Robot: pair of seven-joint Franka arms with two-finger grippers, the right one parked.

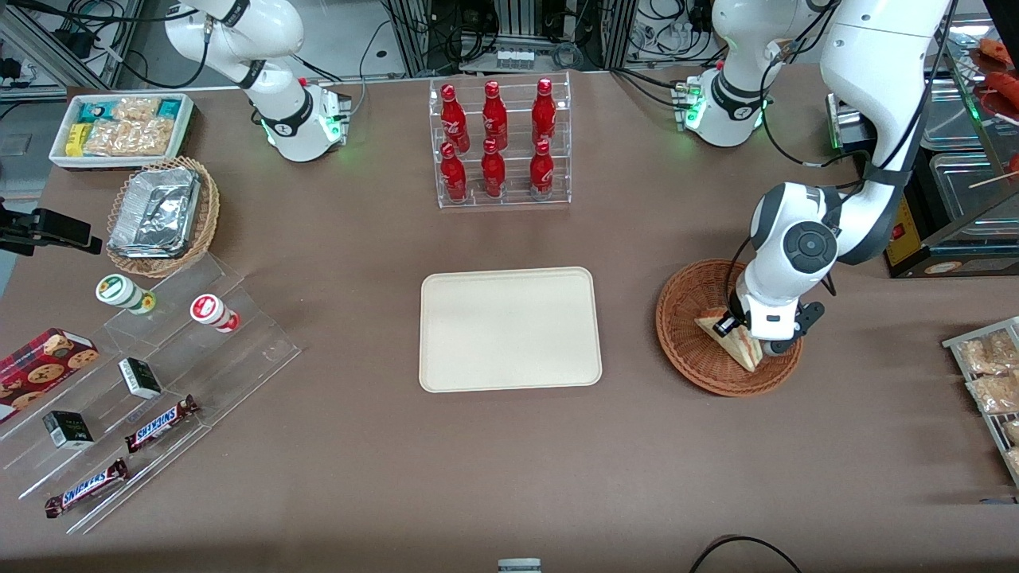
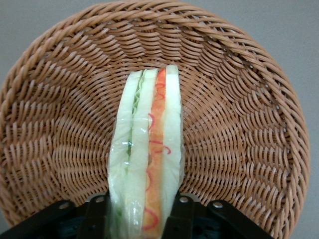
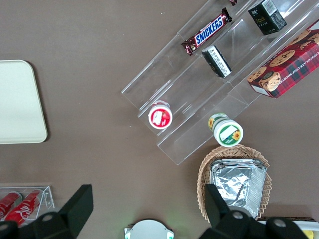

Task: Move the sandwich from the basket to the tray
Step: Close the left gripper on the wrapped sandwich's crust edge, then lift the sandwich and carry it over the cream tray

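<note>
A wrapped triangular sandwich (image 1: 734, 340) with white bread, orange and pale green layers stands on edge in the reddish-brown wicker basket (image 1: 683, 318). My gripper (image 1: 747, 330) is down inside the basket, its black fingers (image 2: 185, 217) pressed against both bread faces of the sandwich (image 2: 148, 159), shut on it. The woven wall of the basket (image 2: 239, 109) curves around it in the left wrist view. The cream rectangular tray (image 1: 509, 329) lies flat in the middle of the table, beside the basket toward the parked arm's end, with nothing on it.
A clear rack of red bottles (image 1: 500, 143) stands farther from the front camera than the tray. A tan basket with a foil container (image 1: 159, 213), a white snack bin (image 1: 121, 127) and clear shelves of snacks (image 1: 143, 398) lie toward the parked arm's end. Packets on a rack (image 1: 991, 382) sit at the working arm's end.
</note>
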